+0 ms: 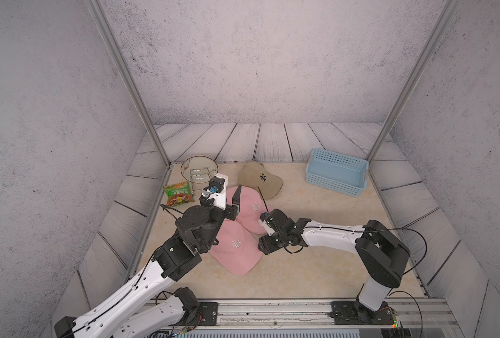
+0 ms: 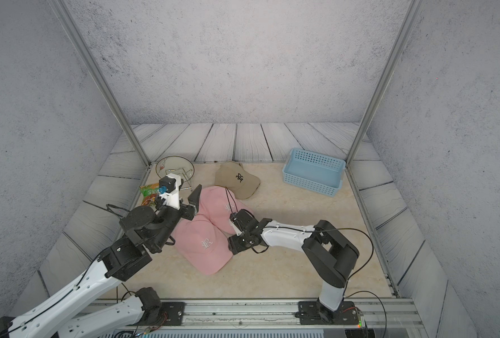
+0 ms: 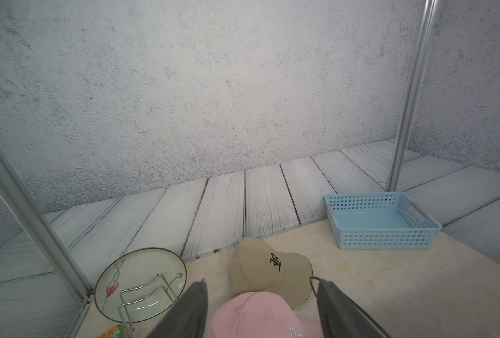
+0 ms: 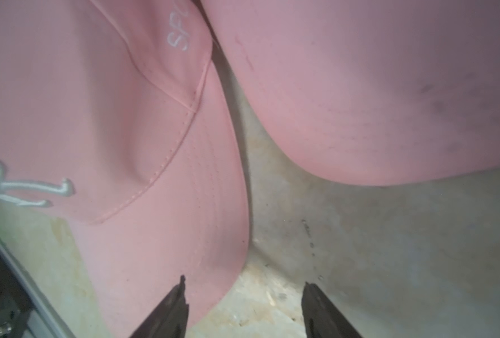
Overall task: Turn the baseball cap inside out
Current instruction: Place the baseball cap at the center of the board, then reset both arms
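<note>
Nearby, khaki cap (image 1: 257, 177) touches far pink cap (image 1: 250, 204) (plate (image 1: 194, 166), snack packet (image 1: 177, 193) beside).

Three caps (image 1: 237, 251) (image 1: 250, 210) (image 1: 260, 178); one basket (image 1: 330, 185), plate (image 1: 193, 165), packet (image 1: 178, 194)

Near pink cap (image 1: 234, 248), far pink cap (image 1: 251, 204), touching

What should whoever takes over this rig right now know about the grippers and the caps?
Grippers: left gripper open, empty, raised over the far pink cap; right gripper open, empty, low at the brim of the near pink cap.
Caps: the two pink ones touch; beige cap lies behind them, apart from both grippers.
Done: nothing visible; all three show their logos outward.
Left: grip a cap and turn it inside out.
</note>
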